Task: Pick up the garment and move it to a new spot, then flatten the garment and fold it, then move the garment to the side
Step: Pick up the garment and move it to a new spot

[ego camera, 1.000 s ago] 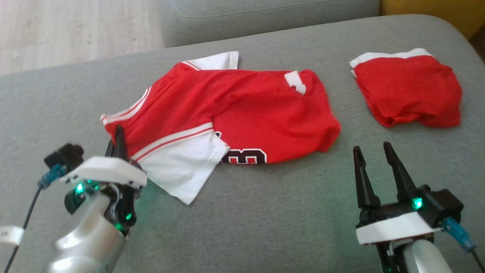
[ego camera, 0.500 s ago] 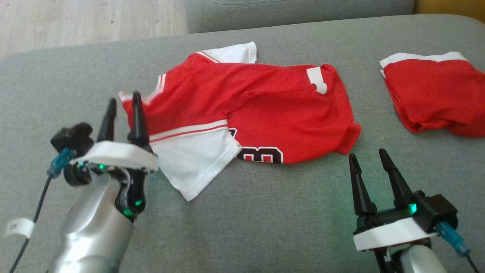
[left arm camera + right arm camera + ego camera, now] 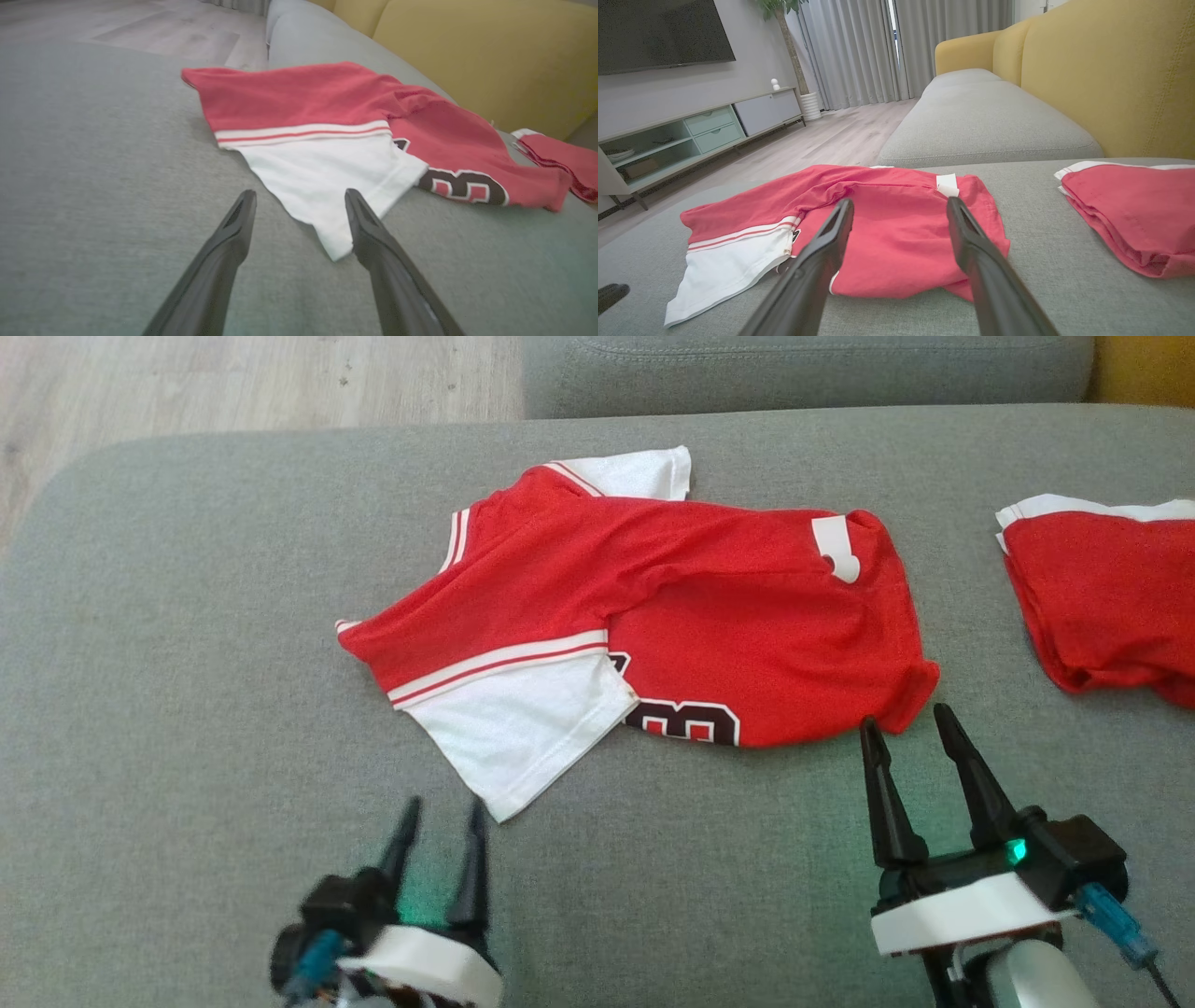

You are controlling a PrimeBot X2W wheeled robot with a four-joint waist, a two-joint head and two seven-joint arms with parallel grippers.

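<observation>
Between the two dark fingers of the left gripper nothing is held. They stand wide apart, low over the grey seat cushion, and they point at the corner of the white sleeve. This corner lies just beside the tip of one finger; if they touch, I cannot tell. The right gripper is also spread wide and empty. Its fingertips come close to the near right corner of the jersey.

The jersey is red, with white sleeves and striped trim. It lies in the middle of the cushion, wrinkled and partly folded over itself. A dark number shows only in part at its near edge, and a small white label sits near its far right corner. To the right, well apart from it, a second red piece with a white band lies folded. A yellow backrest stands behind the cushions, and a pale wooden floor begins past the cushion's far left edge.
</observation>
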